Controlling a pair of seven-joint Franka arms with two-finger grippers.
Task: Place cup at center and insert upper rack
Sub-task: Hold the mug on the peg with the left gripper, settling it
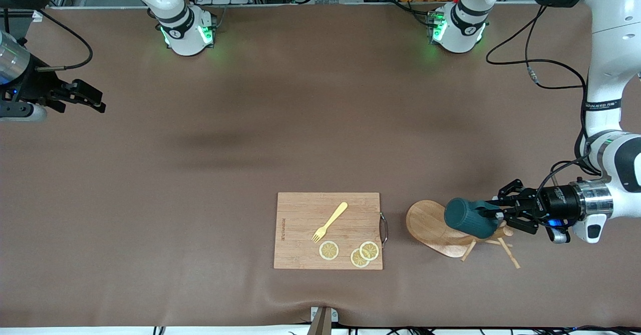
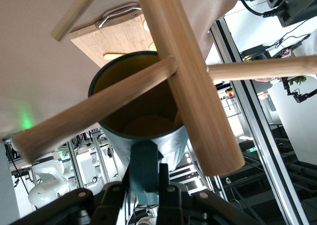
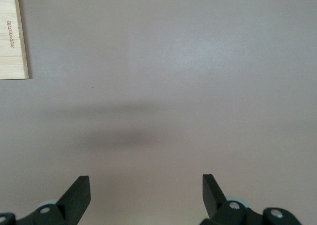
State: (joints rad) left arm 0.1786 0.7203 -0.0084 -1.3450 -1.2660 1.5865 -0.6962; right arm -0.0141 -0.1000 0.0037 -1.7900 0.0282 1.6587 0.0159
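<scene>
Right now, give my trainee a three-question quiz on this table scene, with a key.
1. True or false: the left claw grips the teal mug by its handle.
2. The mug tree is: A upright, B lying on its side.
3. What utensil lies on the cutting board?

Key: 1 true. 2 A. 3 the yellow fork, beside three lemon slices. The open right claw waits above bare table.

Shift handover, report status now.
Left pincer shut on cup handle, at upper pegs of upright rack. Right pincer open, waiting at its table end. Rack pegs crowd cup mouth.
</scene>
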